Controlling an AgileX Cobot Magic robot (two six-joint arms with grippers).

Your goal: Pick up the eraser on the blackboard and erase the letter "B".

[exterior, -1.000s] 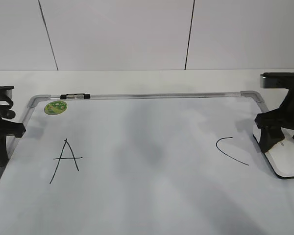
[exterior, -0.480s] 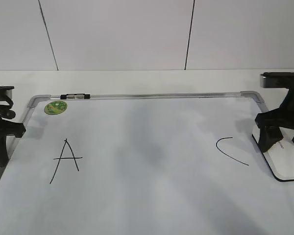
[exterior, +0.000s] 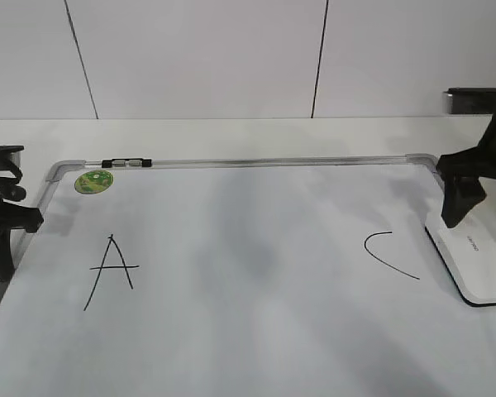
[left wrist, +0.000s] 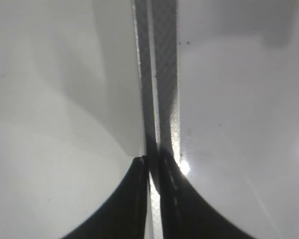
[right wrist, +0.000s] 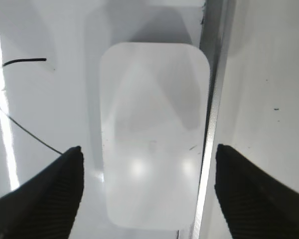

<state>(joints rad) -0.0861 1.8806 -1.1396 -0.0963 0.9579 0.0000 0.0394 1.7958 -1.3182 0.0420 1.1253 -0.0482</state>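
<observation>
The blackboard (exterior: 248, 281) is a white board with a grey frame. It bears a black "A" (exterior: 112, 271) and a black "C" (exterior: 388, 252); no letter "B" shows between them. The white eraser (exterior: 479, 265) lies flat on the board's right edge, and also shows in the right wrist view (right wrist: 154, 134). My right gripper (exterior: 479, 207) hangs open above the eraser's far end, its jaws wide apart on either side (right wrist: 148, 148), not touching it. My left gripper (exterior: 2, 236) is shut and empty over the board's left frame rail (left wrist: 150, 159).
A green round sticker (exterior: 93, 181) sits at the board's far left corner. The grey frame (exterior: 273, 161) runs along the far edge, and a rail (right wrist: 212, 114) passes right beside the eraser. White table and wall panels lie behind.
My right gripper has risen off the eraser and shifted slightly right. The eraser stays lying on the board. The left arm has not moved.
</observation>
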